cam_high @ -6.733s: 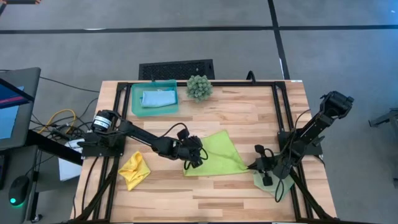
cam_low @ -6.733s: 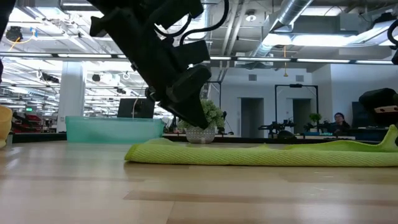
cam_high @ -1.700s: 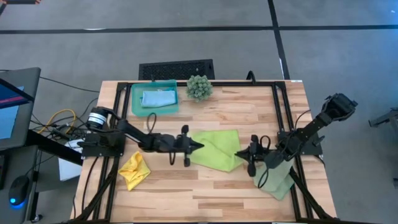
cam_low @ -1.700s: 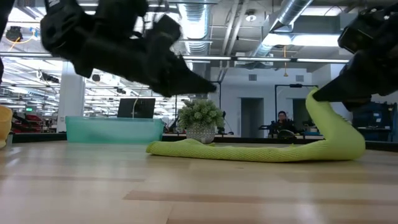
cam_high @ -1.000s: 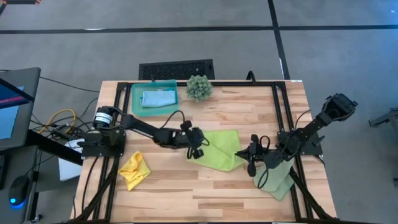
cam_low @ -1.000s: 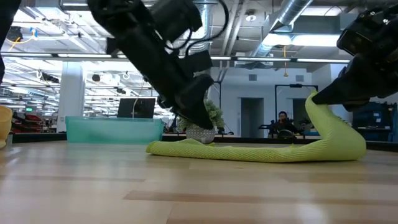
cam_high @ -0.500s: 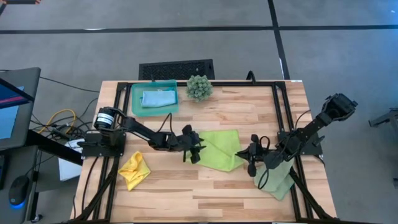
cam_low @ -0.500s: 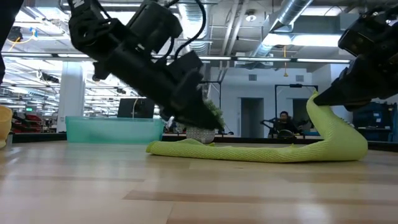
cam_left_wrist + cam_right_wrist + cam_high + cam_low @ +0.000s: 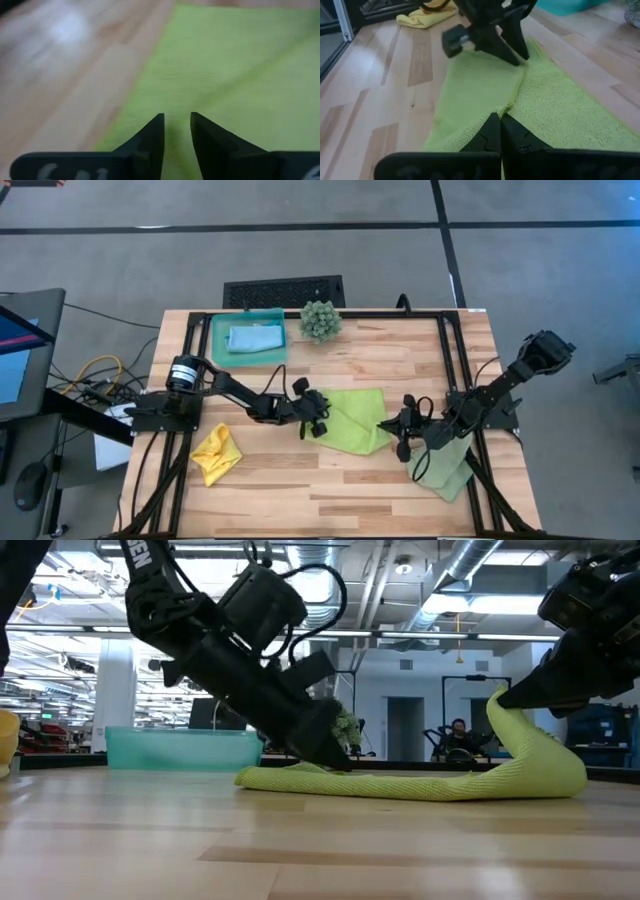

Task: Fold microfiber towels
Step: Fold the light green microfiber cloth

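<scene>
Wooden bench (image 9: 400,370) holds the lime green towel (image 9: 350,420) mid-way. Right end effector (image 9: 398,430), pinched shut, lifts one edge. Left end effector (image 9: 318,420), fingers slightly apart, holds nothing. It should pinch the other edge, so the fold lands even.

A lime green towel (image 9: 354,420) is lying mid-table on pale wood planks (image 9: 400,360) framed by black rails. A yellow towel (image 9: 216,452) is sitting near the left edge, a light blue one (image 9: 254,338) inside a teal tray (image 9: 222,352), and what looks like pale sage cloth (image 9: 448,470) near the right edge. Both arms are showing dark.
</scene>
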You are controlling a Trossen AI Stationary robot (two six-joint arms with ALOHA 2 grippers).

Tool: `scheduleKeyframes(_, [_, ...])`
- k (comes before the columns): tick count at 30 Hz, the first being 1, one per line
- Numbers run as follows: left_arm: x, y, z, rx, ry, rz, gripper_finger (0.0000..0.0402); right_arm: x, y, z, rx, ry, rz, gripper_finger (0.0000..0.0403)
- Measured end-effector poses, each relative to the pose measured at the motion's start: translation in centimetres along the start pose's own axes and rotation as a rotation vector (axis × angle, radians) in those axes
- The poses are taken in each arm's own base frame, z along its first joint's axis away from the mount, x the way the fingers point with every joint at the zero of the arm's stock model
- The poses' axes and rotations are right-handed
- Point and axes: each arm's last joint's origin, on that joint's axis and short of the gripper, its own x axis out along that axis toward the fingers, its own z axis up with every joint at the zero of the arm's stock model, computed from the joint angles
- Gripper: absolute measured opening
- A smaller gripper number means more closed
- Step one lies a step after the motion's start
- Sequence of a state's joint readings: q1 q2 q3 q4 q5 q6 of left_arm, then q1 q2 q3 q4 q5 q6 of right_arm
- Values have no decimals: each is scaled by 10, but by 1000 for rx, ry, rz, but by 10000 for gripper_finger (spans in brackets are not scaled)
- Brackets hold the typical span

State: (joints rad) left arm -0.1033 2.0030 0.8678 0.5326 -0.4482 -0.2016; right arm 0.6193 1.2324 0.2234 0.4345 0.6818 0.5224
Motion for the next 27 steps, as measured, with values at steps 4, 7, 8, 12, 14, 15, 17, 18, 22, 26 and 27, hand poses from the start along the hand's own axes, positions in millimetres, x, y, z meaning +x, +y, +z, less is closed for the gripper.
scheduleKeyframes(4, [0,-2,-1,15,-17,31,67,0,0,0,0,1,5,11])
scheduleKeyframes(7, [0,-3,-2,7,-10,24,58,-1,1,-1,-3,3,10,11])
scheduleKeyframes(8, [1,-2,-3,1,-3,23,55,-1,1,-1,-4,3,12,11])
scheduleKeyframes(12, [6,-3,-10,-8,15,-2,35,-1,2,-1,-3,2,12,11])
scheduleKeyframes(14, [7,-4,-12,10,14,-8,16,-1,2,-1,-4,3,11,11])
scheduleKeyframes(15, [7,-5,-12,26,12,-6,9,-1,2,-1,-3,2,12,11])
scheduleKeyframes(17, [4,-9,-12,63,2,13,5,-1,2,-1,-3,2,12,11])
scheduleKeyframes(18, [2,-11,-11,87,-3,22,6,-1,2,-1,-3,2,12,11])
scheduleKeyframes(22, [-9,-17,-1,149,-39,15,2,-1,2,-1,-3,3,12,11])
scheduleKeyframes(26, [-17,-21,1,197,-39,62,1,-1,1,-1,-5,5,11,11])
scheduleKeyframes(27, [-19,-23,2,211,-46,66,1,-1,2,-1,-6,5,12,11])
